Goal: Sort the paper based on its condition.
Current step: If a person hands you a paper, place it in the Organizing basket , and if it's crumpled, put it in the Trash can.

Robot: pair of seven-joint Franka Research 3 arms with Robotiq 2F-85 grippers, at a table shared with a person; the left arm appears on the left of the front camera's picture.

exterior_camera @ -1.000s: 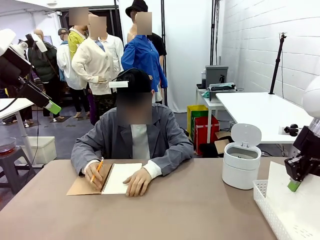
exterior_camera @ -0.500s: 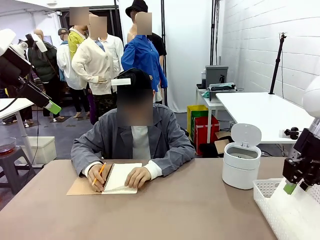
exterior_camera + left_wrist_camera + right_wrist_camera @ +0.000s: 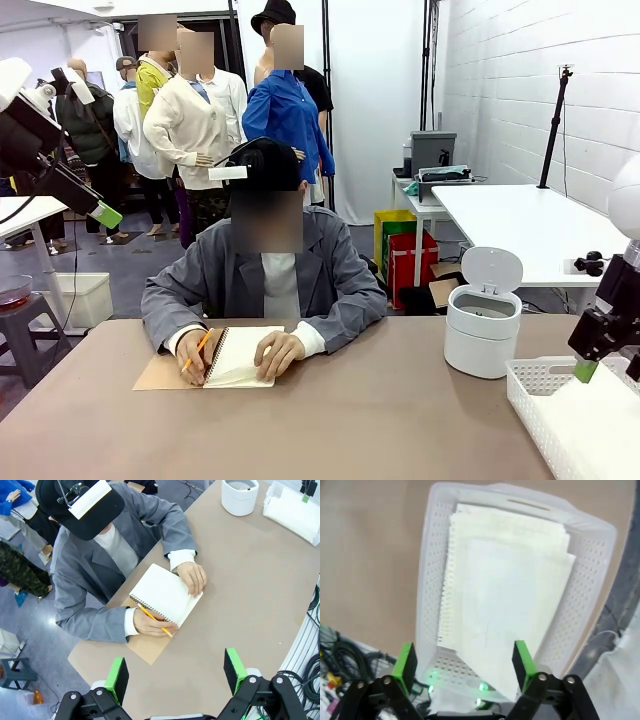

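Note:
Smooth white paper sheets (image 3: 510, 585) lie in the white mesh basket (image 3: 432, 580), the top sheet askew over a stack with torn spiral edges. My right gripper (image 3: 464, 662) hangs open just above them, with nothing between its fingers. In the front view the paper (image 3: 590, 430) fills the basket (image 3: 525, 395) at the table's right end, under the right gripper (image 3: 608, 368). My left gripper (image 3: 176, 675) is open and empty, high above the table's left side (image 3: 105, 215).
A white bin (image 3: 483, 335) with its lid up stands left of the basket. Across the table a person writes with a pencil in a spiral notebook (image 3: 240, 355), one hand resting on the page. Bare brown tabletop (image 3: 380, 420) lies in between.
My right gripper has opened and let go of the sheet it held upright. The sheet is not yet flat in the basket, and the gripper rose slightly. The left arm stayed still.

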